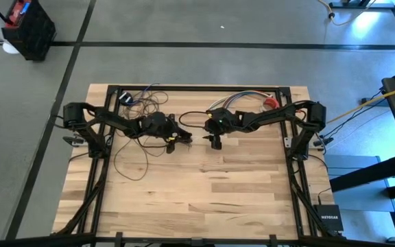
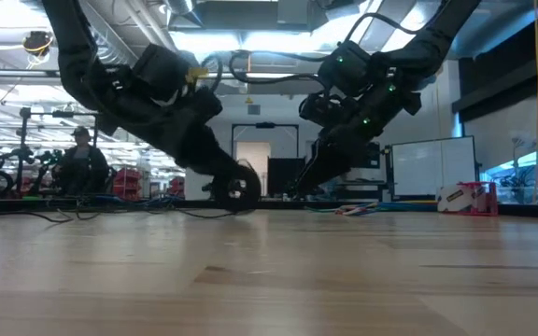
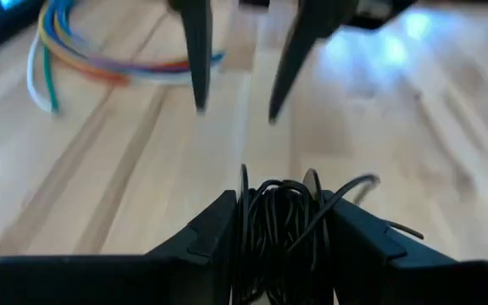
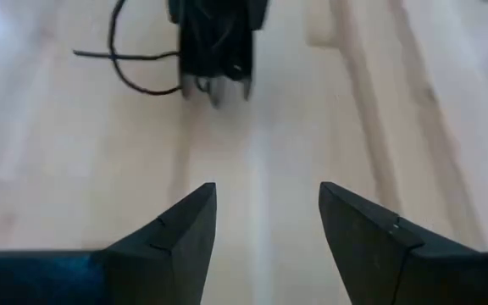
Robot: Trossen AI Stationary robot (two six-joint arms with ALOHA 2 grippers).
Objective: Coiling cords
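While the near half of the counter (image 1: 204, 199) lies open, the left end effector (image 3: 280, 229) clamps a bundle of the cords (image 3: 278, 216) mid-counter; facing it, the right end effector (image 4: 265, 224) stands wide, empty; multicoloured wires (image 1: 242, 98) lie near the far edge.

Both arms are seen as matte black, jointed, with black cabling. Each gripper, left gripper (image 1: 182, 139) and right gripper (image 1: 214, 142), is fitted with two dark tapered wedge fingers (image 4: 176, 241). Green indicator lights are noted on the right arm.
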